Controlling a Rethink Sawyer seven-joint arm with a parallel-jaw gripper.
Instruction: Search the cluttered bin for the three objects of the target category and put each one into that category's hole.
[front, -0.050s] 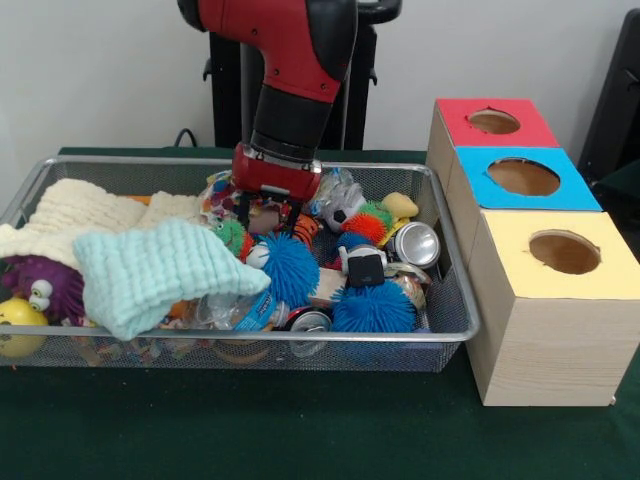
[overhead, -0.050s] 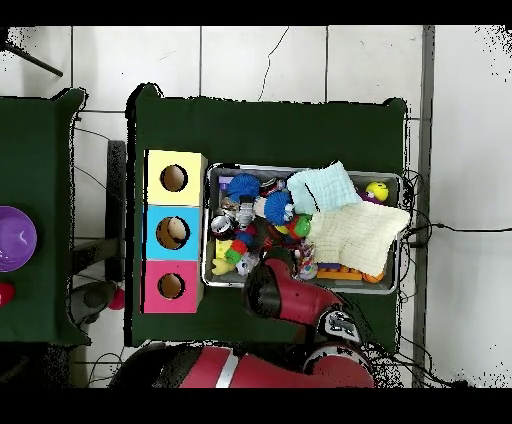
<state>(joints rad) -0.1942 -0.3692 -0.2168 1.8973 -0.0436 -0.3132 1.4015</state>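
We see the worktop (front, -0.050s: 300, 430), green-covered, carrying a wire bin (front, -0.050s: 455, 320) and, just beside its one end, three boxes (front, -0.050s: 545, 310) in a row with yellow, blue and red holed tops. The arm (front, -0.050s: 290, 70) comes down into the bin's middle. In the bin lie a cream cloth (front, -0.050s: 75, 210) and mint cloth (front, -0.050s: 150, 270) at one end, blue balls (front, -0.050s: 290, 268), cans (front, -0.050s: 415, 243) and toys at the other. The gripper (front, -0.050s: 270, 205) sits low among the clutter; its jaws stand open.
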